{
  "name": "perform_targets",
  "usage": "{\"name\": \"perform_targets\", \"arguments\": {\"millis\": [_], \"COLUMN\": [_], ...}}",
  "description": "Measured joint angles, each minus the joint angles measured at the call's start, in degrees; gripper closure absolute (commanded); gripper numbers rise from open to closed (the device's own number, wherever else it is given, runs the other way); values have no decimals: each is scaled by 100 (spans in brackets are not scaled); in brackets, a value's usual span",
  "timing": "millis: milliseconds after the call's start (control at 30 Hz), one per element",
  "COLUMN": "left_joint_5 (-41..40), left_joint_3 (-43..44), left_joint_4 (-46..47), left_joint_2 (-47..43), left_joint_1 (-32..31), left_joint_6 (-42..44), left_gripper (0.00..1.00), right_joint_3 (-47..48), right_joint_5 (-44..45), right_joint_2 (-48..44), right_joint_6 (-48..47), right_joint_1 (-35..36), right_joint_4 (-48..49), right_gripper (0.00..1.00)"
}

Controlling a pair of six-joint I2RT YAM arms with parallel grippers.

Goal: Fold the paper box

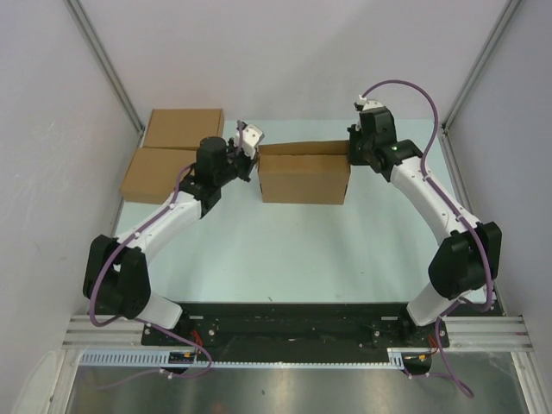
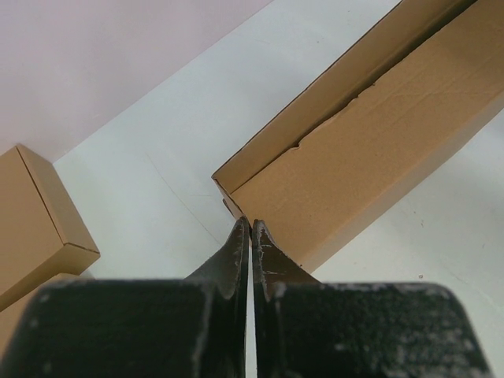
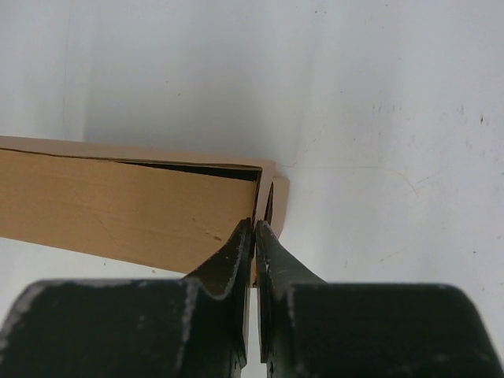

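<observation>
The paper box (image 1: 302, 181) is a brown cardboard mailer in the middle of the table, made up into a shallow box with its long lid partly raised. It also shows in the left wrist view (image 2: 378, 150) and the right wrist view (image 3: 118, 213). My left gripper (image 1: 252, 162) is at the box's left end. Its jaws are shut on the box's thin left end wall. My right gripper (image 1: 352, 155) is at the right end. Its jaws (image 3: 254, 225) are shut on the box's thin end wall.
Two made-up brown flat boxes lie at the back left, one (image 1: 184, 128) behind the other (image 1: 155, 172), close to my left arm. They also show in the left wrist view (image 2: 39, 220). White walls enclose the table on three sides.
</observation>
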Motion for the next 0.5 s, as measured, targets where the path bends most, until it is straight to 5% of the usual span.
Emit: {"name": "perform_targets", "arguments": {"millis": [500], "left_joint_5": [-17], "left_joint_3": [92], "left_joint_4": [-52], "left_joint_2": [76], "left_joint_1": [-13], "left_joint_6": [-2], "left_gripper": [100], "right_joint_3": [-66], "right_joint_5": [203], "right_joint_2": [48], "right_joint_6": [-188], "right_joint_1": [55], "right_joint_4": [70], "right_gripper": [94]}}
